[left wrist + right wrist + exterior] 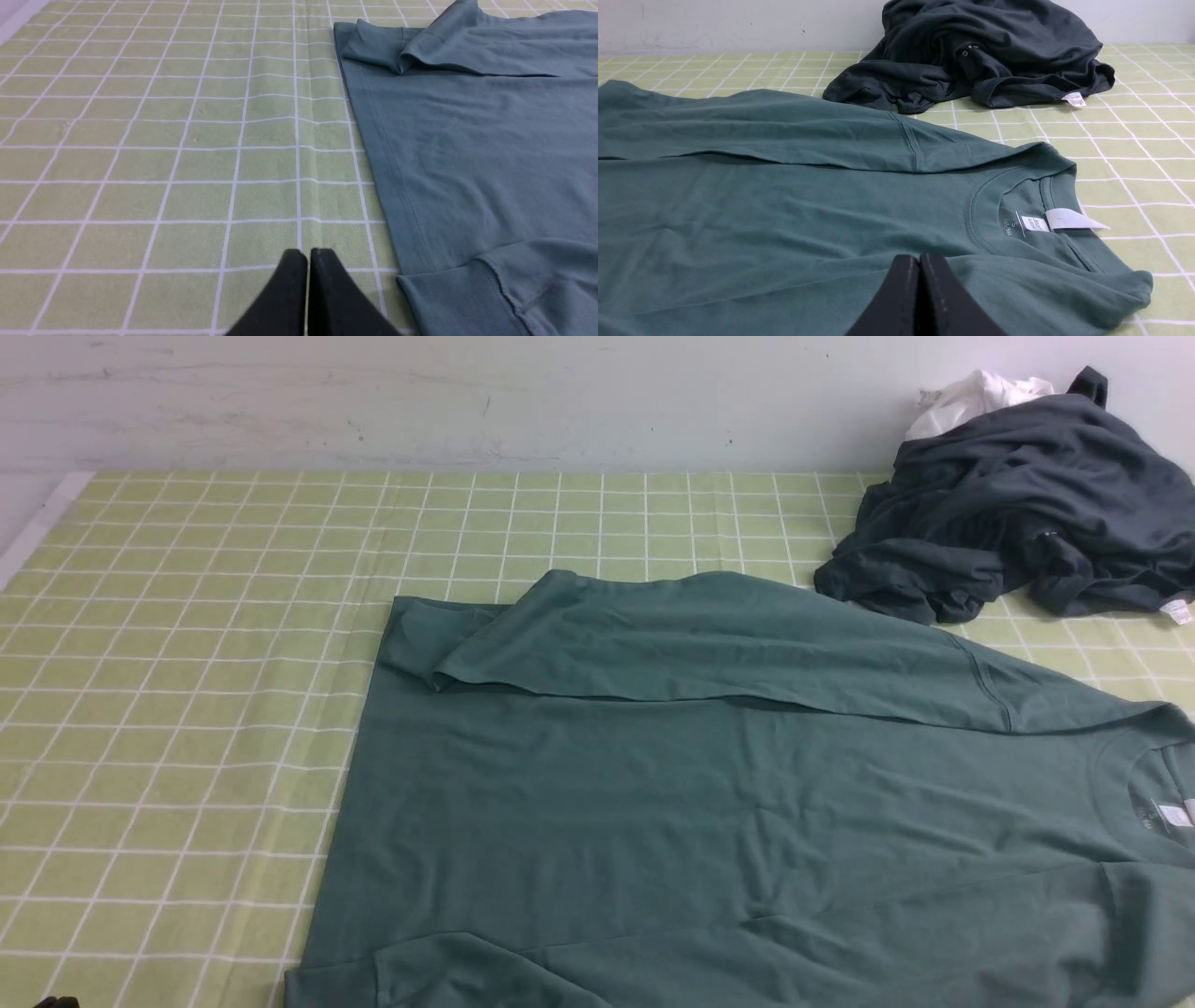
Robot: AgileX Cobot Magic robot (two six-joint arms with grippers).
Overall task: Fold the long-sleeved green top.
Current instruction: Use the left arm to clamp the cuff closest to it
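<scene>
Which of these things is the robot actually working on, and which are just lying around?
For the job: green long-sleeved top; left gripper; right gripper.
Lying about: dark grey garment; white cloth; checked tablecloth.

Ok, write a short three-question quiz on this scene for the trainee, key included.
1. True or false: one sleeve of the top lies folded across its body.
2. The grey garment is: A) folded flat; B) crumpled in a heap; C) under the top.
3. Fill in: the left gripper and right gripper are both ____.
Key: 1 true; 2 B; 3 shut.
</scene>
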